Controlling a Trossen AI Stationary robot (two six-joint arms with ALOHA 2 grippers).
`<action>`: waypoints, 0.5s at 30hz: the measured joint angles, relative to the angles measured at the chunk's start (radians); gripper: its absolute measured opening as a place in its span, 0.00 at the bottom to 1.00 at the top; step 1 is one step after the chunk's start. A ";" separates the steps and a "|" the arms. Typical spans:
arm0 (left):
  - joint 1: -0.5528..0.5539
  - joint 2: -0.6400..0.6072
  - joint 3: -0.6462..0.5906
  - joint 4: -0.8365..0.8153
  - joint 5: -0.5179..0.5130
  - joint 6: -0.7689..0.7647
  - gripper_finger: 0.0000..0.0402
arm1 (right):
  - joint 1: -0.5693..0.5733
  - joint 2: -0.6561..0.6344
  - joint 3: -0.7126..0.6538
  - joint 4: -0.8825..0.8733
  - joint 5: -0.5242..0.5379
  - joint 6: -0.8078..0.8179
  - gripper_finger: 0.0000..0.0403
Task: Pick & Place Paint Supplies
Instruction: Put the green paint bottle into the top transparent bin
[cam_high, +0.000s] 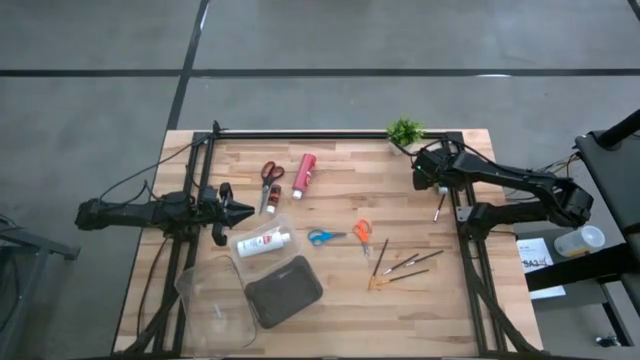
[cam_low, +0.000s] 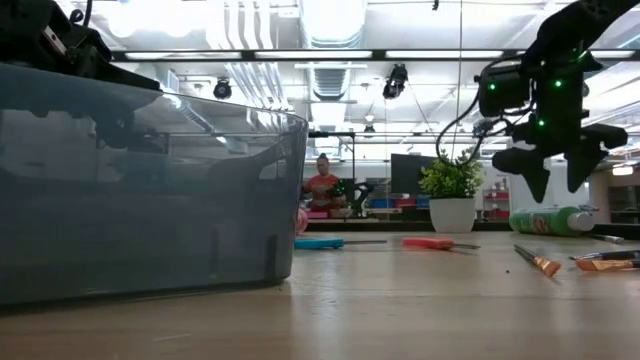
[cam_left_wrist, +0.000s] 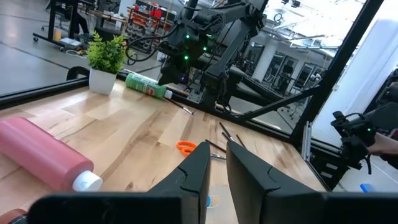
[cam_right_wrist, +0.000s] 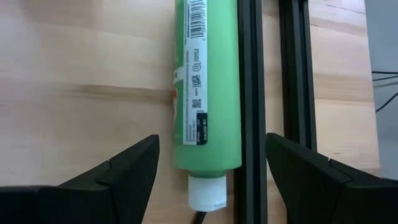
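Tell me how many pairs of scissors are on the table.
3. The red scissors lie beside the red paint tube; the blue scissors and orange scissors lie mid-table, right of the clear box. None looks hidden.

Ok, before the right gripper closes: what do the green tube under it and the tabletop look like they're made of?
Green tube: looks like smooth, slightly glossy plastic, with a printed barcode label and a white cap; probably squeezable, though that can't be confirmed. Tabletop: light wood, butcher-block style, with visible grain and joined strips, matte finish. The right gripper hangs open over the tube.
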 joint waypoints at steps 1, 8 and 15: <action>0.000 0.000 0.000 0.000 0.000 0.000 0.15 | -0.003 0.000 -0.005 0.005 0.000 0.000 0.72; 0.000 0.000 0.000 0.000 0.000 0.000 0.15 | -0.017 0.000 -0.049 0.096 -0.025 -0.004 0.72; 0.000 0.000 0.000 0.000 0.000 0.000 0.15 | -0.020 0.001 -0.093 0.156 -0.031 0.005 0.72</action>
